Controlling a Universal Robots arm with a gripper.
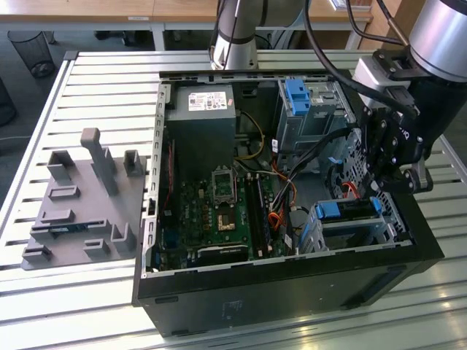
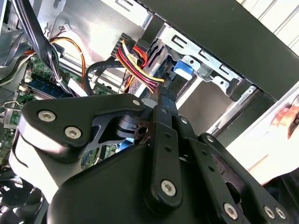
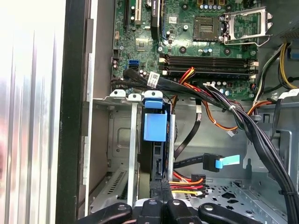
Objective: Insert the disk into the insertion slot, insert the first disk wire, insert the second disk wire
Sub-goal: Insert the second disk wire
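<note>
The disk [image 1: 349,210], in its blue caddy [image 3: 155,126], sits inside the insertion slot [image 1: 368,235], the low grey perforated cage at the case's near corner on the exterior view's right. My gripper [image 3: 161,199] is right above the disk's rear edge. It is shut on the black plug of a disk wire [image 3: 187,183] with red, yellow and black strands. The same strands [image 2: 135,65] run from my fingertips in the second wrist view. A second disk wire, a black plug with a blue tab [image 3: 219,163], hangs loose beside the cage.
The motherboard [image 3: 205,42] and bundles of black cables [image 3: 252,126] lie just beyond the cage. A taller metal bay with a blue tab [image 1: 299,95] stands at the case's far corner. A grey fixture plate [image 1: 80,204] rests on the slatted table at the exterior view's left.
</note>
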